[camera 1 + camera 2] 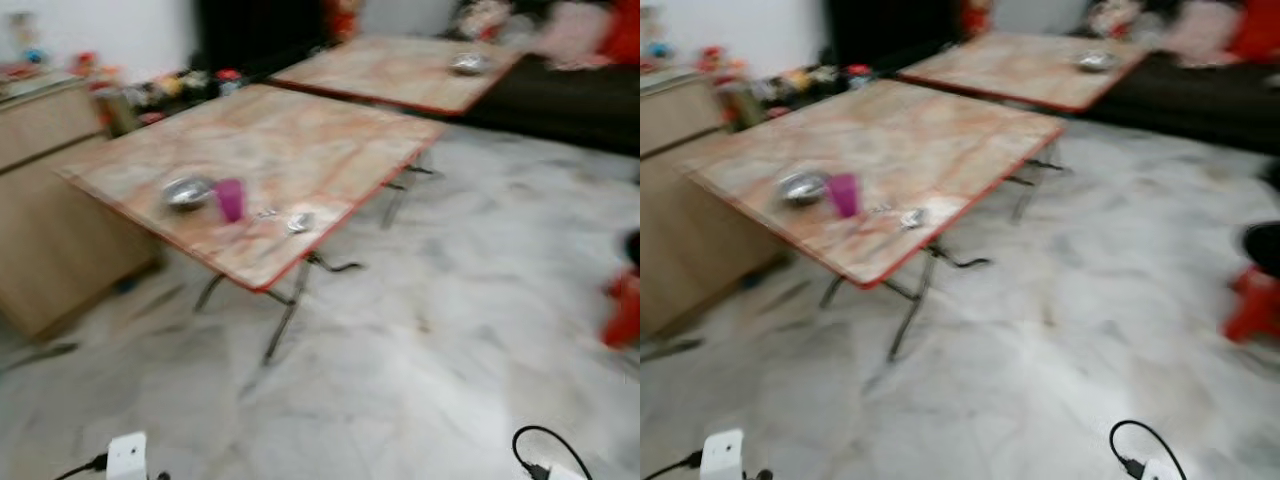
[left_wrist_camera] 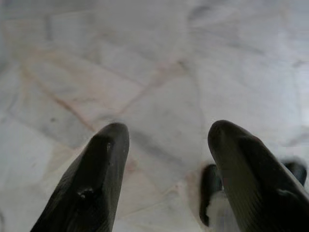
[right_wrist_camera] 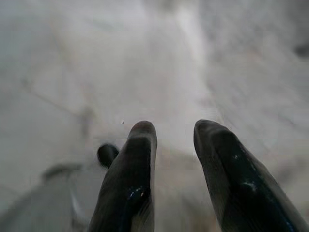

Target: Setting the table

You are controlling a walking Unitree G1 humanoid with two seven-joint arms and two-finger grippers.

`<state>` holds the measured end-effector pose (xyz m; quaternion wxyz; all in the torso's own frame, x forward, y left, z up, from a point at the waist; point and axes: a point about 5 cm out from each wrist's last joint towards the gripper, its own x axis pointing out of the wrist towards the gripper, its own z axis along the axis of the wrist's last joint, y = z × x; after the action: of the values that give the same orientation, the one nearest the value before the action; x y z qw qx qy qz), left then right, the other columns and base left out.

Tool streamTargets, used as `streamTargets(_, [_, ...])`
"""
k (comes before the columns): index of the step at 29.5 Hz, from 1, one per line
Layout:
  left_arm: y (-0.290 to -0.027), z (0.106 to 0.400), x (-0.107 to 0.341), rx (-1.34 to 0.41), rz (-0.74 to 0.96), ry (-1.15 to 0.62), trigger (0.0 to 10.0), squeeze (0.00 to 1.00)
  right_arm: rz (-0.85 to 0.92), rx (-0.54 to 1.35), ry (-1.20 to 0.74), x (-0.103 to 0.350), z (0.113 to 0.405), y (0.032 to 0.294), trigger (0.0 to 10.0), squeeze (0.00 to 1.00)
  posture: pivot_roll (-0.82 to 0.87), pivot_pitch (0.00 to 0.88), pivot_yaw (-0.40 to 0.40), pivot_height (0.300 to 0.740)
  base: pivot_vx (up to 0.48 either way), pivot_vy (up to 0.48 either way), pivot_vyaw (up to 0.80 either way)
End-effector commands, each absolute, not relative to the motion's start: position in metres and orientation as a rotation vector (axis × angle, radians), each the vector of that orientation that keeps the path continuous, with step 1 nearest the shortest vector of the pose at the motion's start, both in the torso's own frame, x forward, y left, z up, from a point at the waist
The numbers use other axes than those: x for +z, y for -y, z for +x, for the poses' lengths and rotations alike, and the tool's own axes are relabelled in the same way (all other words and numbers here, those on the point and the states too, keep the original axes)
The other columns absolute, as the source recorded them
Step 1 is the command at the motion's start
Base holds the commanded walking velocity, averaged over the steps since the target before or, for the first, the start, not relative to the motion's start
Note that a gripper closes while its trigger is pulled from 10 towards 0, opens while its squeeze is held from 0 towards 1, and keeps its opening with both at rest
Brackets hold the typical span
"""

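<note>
A blurred, downward look across a room with a pale marble floor point(image 1: 470, 330). Ahead and to the robot's left stands a folding table with a peach-and-cream marbled tabletop point(image 1: 290, 150) edged in red, on thin metal legs.

Near its closest corner sit a round shiny steel bowl point(image 1: 187, 191), a small magenta plastic cup point(image 1: 231, 199) touching or just beside it, and a little further along a small flat silvery piece point(image 1: 300, 221), too blurred to identify. Another small silvery piece lies between the cup and that one; the rest of this tabletop is bare.

A second, matching tabletop point(image 1: 400, 70) stands further back, carrying one more small steel bowl point(image 1: 468, 64).

As a judgement, the table setting looks barely begun: a few pieces are grouped at one corner and nothing is laid out as places. The robot stands well apart from both tables, carrying nothing.

The head views give the tables and dishes. The wrist views instead look along each arm's black fingers at the floor. The left tool point(image 2: 166, 145) has its fingers spread wide with nothing between them. The right tool point(image 3: 174, 140) also shows a clear gap between its fingers and is empty. The left wrist view also catches a dark shape low beside one finger, unclear what.
</note>
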<state>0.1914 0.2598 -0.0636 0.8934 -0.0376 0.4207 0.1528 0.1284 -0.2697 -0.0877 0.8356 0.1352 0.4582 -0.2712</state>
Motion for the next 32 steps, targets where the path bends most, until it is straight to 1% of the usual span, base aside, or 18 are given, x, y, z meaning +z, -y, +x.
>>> streamTargets(1, [-0.2617, 0.1896, -0.064, 0.333, -0.085, -0.873, 10.0, 0.0, 0.282, -0.554, -0.943, -0.0837, 0.1401, 0.2689, 10.0, 0.0, 0.03, 0.052, 0.066, 0.74, 0.0, 0.0, -0.8])
streamTargets(8, [-0.2615, 0.1897, -0.064, 0.335, -0.09, -0.871, 10.0, 0.0, 0.281, -0.552, -0.94, -0.0836, 0.1403, 0.2691, 10.0, 0.0, 0.03, 0.052, 0.066, 0.74, 0.0, 0.0, -0.71])
streamTargets(21, [-0.2613, 0.1893, -0.0643, 0.341, -0.109, -0.87, 10.0, 0.0, 0.287, -0.559, -0.927, -0.0832, 0.1409, 0.269, 10.0, 0.0, 0.03, 0.053, 0.067, 0.74, 0.0, 0.0, 0.0])
streamTargets(30, [-0.2613, 0.1892, -0.0644, 0.34, -0.104, -0.872, 10.0, 0.0, 0.29, -0.561, -0.926, -0.0832, 0.1407, 0.269, 10.0, 0.0, 0.03, 0.052, 0.067, 0.74, 0.0, 0.435, 0.0])
streamTargets(32, [-0.2613, 0.1892, -0.0644, 0.34, -0.104, -0.873, 10.0, 0.0, 0.297, -0.565, -0.926, -0.0834, 0.1406, 0.2688, 10.0, 0.0, 0.03, 0.052, 0.067, 0.74, 0.0, 0.368, -0.79])
